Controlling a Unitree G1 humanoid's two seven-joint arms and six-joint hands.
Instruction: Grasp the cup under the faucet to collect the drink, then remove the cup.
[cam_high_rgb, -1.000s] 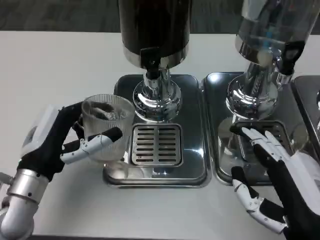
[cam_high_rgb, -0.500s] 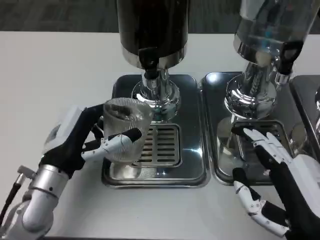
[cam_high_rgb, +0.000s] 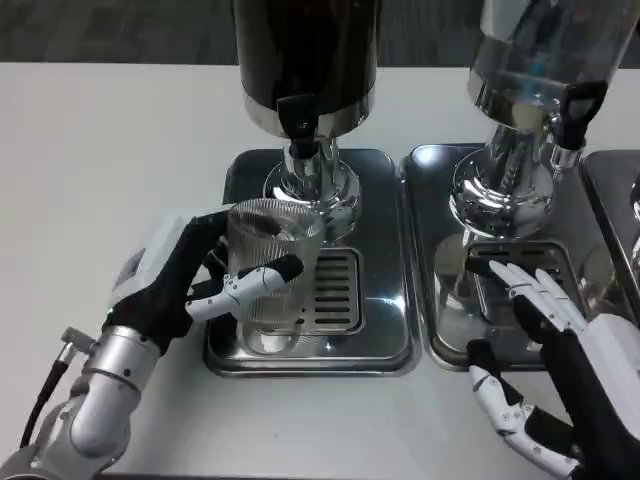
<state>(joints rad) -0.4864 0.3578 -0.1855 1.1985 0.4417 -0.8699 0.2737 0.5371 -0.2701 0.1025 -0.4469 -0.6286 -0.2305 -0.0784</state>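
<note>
The left hand (cam_high_rgb: 185, 285) grasps a ribbed clear cup (cam_high_rgb: 272, 265) over the drip grate (cam_high_rgb: 330, 290); the faucet (cam_high_rgb: 300, 125) stands just beyond it. The right hand (cam_high_rgb: 560, 350) lies released, fingers spread.

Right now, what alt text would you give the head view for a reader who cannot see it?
The robot's left hand holds a clear ribbed cup over the drip grate of a dark drink dispenser, just in front of its faucet. The right hand rests open at the tray of a second, clear dispenser.
</note>
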